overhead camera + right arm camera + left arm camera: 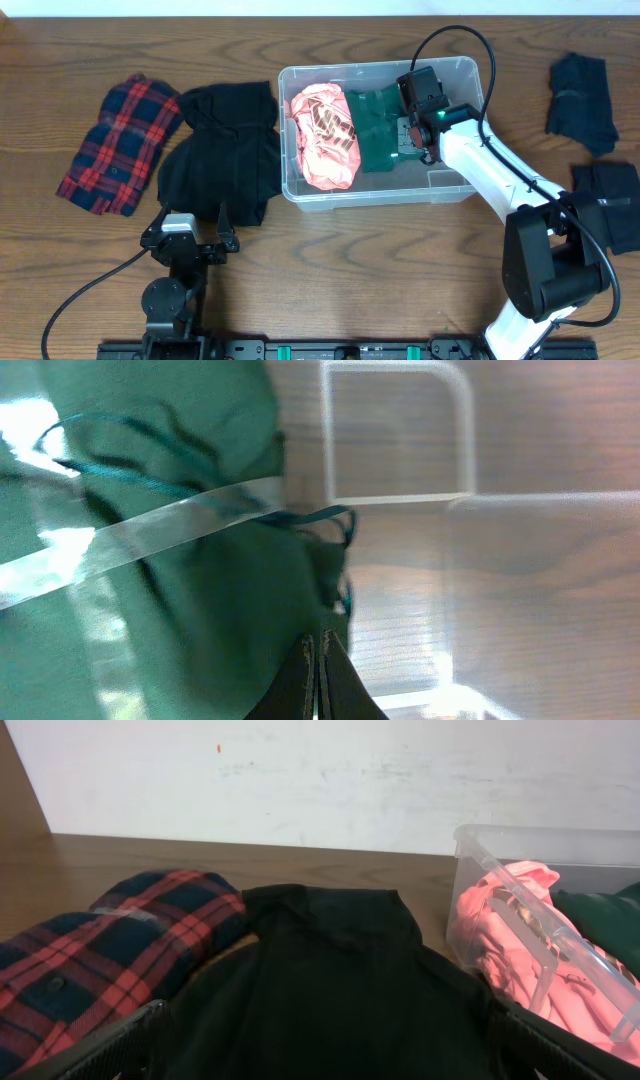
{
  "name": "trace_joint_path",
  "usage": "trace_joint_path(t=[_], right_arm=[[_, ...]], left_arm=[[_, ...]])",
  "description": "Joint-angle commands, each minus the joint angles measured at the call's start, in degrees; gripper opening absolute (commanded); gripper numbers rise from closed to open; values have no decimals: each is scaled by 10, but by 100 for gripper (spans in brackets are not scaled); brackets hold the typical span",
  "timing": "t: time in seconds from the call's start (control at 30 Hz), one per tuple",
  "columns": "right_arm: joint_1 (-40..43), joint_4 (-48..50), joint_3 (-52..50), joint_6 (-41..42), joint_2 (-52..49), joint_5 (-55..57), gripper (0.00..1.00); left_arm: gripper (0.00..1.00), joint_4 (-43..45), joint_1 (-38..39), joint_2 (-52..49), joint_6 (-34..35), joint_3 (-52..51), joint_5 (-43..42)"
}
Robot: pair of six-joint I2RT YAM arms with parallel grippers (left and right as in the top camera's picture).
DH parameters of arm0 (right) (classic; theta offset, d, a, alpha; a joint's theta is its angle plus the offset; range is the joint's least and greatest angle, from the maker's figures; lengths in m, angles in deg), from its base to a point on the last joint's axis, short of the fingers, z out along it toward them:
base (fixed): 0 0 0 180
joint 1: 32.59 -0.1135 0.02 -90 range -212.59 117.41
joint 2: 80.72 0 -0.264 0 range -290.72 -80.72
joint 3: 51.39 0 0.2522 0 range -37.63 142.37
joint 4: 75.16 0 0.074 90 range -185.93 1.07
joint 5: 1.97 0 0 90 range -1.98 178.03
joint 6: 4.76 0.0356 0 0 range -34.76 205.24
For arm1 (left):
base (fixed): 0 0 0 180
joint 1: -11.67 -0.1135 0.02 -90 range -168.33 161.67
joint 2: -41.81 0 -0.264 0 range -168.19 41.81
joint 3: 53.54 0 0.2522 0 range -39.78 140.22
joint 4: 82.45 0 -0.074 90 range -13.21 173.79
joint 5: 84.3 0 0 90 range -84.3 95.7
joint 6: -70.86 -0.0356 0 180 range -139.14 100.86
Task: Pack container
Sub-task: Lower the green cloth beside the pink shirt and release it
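Clear rectangular plastic container [380, 197] sits mid-worktop [400, 290], holding a crumpled pink garment [325, 135] and a dark green garment [372, 135] partly covered by your right arm. Your right fingers [300, 690] are pressed together at the green edge; whether they pinch it, you cannot tell. Your left fingers [110, 1050] spread wide.

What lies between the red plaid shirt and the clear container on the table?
A black garment fills the stretch between the plaid shirt and the container, with its edge right beside the container's wall. The overhead view shows this best.
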State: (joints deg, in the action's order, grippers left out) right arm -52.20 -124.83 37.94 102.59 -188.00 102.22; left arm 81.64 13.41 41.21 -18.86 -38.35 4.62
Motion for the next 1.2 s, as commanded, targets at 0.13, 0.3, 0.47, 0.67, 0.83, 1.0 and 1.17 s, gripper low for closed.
trace_joint_path(t=[0.13, 0.3, 0.47, 0.67, 0.83, 1.0, 1.17], right_arm=[[-2, -10, -5, 10, 12, -71, 4], [1, 2, -4, -17, 15, -43, 2], [8, 7, 13, -28, 31, 7, 1], [37, 6, 13, -15, 36, 46, 1], [66, 12, 13, 0, 11, -42, 1], [62, 14, 13, 9, -4, -63, 1], [49, 6, 13, 9, -6, -63, 1]], left_arm=[[98, -19, 3, 3, 9, -12, 14], [98, -19, 3, 3, 9, -12, 14], [98, -19, 3, 3, 9, -12, 14], [98, -19, 3, 3, 9, -12, 14], [98, -19, 3, 3, 9, -12, 14], [98, -19, 3, 3, 9, -12, 14], [98, -19, 3, 3, 9, -12, 14]])
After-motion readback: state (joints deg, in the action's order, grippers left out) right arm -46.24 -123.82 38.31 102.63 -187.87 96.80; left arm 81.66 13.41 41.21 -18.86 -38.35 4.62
